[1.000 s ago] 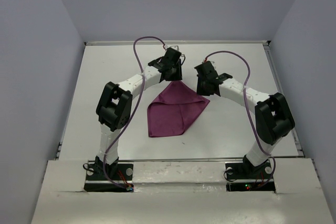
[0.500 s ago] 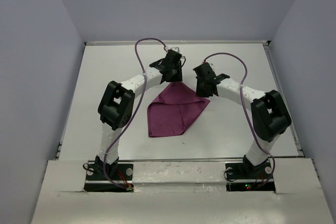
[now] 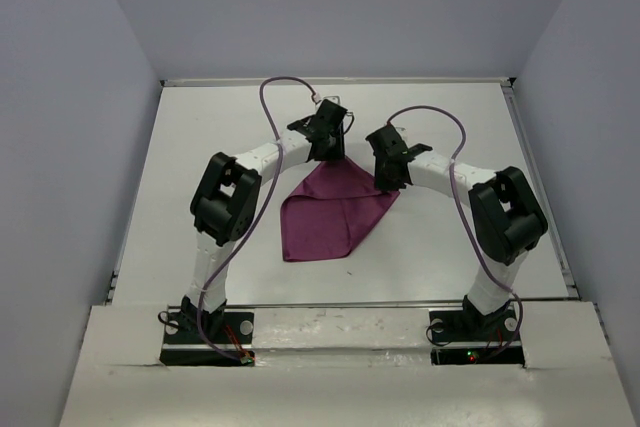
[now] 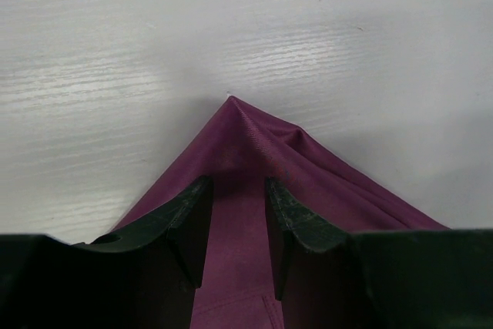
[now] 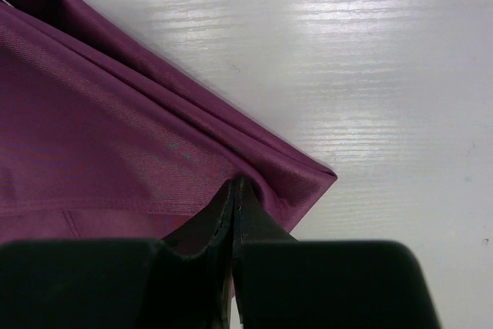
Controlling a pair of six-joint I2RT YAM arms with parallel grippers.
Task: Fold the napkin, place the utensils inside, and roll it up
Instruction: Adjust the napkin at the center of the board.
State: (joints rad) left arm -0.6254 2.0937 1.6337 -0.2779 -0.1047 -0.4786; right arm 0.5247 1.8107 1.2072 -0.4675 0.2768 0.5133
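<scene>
White wood-grain table (image 3: pixel 190 177) is seen spreading between pale walls, with both arm bases bolted at its near edge. Plum-purple napkin (image 3: pixel 330 212) is laid folded near the middle of the table, between the two arms, as a flat, roughly kite-shaped piece. One corner is pointed towards the far edge and another towards the right. Layered edges are seen along its right side in the right wrist view.

The left arm (image 3: pixel 225 202) is bent up and stretched out over the napkin's far corner. The right arm (image 3: pixel 505 212) is bent likewise and reached in to the right-hand corner.

The left gripper (image 4: pixel 236 190) is held just behind the far corner with its jaws a narrow gap apart. Purple cloth is seen in that gap, and nothing is clamped. Whether the fingertips touch the cloth cannot be told. The right gripper (image 5: pixel 233 184) is closed tight, its fingers pressed together on a puckered fold of the napkin close to the right corner.

A purple cable (image 3: pixel 268 107) is looped above the left arm, and a second cable (image 3: pixel 440 112) above the right.
</scene>
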